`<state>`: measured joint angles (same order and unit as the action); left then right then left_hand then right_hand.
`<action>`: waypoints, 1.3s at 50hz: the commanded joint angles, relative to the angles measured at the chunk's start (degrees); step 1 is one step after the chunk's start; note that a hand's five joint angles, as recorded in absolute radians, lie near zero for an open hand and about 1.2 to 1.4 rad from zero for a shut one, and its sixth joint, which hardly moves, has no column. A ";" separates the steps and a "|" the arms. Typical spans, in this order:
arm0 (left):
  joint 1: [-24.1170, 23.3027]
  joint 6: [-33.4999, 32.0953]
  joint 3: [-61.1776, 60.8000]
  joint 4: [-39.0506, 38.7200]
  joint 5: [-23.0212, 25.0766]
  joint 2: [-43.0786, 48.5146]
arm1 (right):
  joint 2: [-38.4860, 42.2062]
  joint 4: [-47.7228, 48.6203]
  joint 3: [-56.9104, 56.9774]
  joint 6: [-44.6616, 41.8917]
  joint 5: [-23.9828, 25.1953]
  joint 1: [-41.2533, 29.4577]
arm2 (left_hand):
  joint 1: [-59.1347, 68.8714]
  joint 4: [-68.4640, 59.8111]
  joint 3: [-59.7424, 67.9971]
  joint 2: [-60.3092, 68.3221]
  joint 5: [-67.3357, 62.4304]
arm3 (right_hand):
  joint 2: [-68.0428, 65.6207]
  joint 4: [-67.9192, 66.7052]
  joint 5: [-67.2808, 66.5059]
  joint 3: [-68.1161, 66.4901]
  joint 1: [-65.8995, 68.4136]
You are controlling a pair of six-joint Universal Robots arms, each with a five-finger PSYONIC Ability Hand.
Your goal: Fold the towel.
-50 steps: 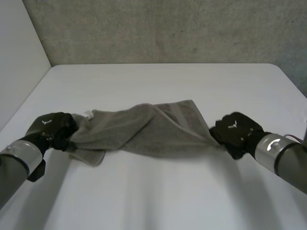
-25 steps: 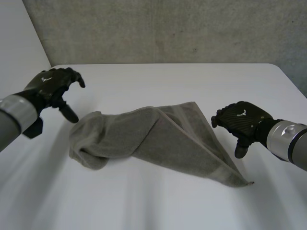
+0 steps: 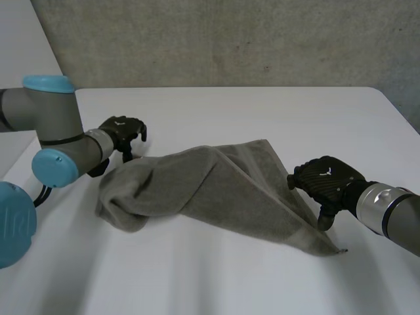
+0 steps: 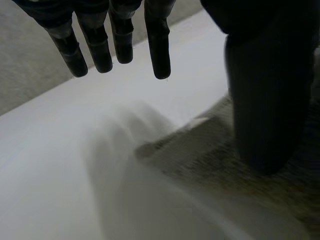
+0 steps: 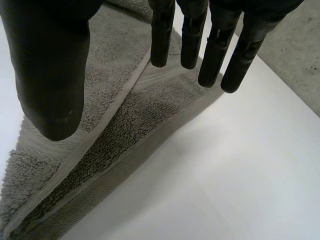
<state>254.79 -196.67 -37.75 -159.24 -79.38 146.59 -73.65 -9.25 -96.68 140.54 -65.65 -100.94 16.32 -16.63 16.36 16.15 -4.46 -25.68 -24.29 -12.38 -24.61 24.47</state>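
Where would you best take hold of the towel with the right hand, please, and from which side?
Pinch the hemmed edge near the right-end corner of the towel, coming down from above with the right hand, which is open over it. There the layers lie flat and stacked on the table, so one pinch should probably catch them; the middle is humped and bunched.

**Left hand spread over the towel's edge**

The left hand [image 4: 265, 75] holds its fingers [image 4: 158, 45] straight and apart above the bare white table [image 4: 60, 170]. Its thumb stands well off from them, its tip over the grey towel [image 4: 210, 155]. Whether the thumb touches the towel cannot be told. A grey wall [image 4: 25, 80] rises behind the table.
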 commanded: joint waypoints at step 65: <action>4.31 -0.12 -22.72 -0.81 3.62 -20.29 | 0.61 0.99 -1.84 -0.88 -0.01 -0.84 | -4.25 4.57 -4.29 -4.09 2.40 | 3.66 2.26 0.35 2.58 -2.44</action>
<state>260.55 -198.62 -67.99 -160.16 -72.40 119.06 -73.25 -8.35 -98.52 139.65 -65.65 -101.51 15.21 -15.12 14.91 14.66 -3.58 -25.68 -24.29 -12.28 -24.61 24.46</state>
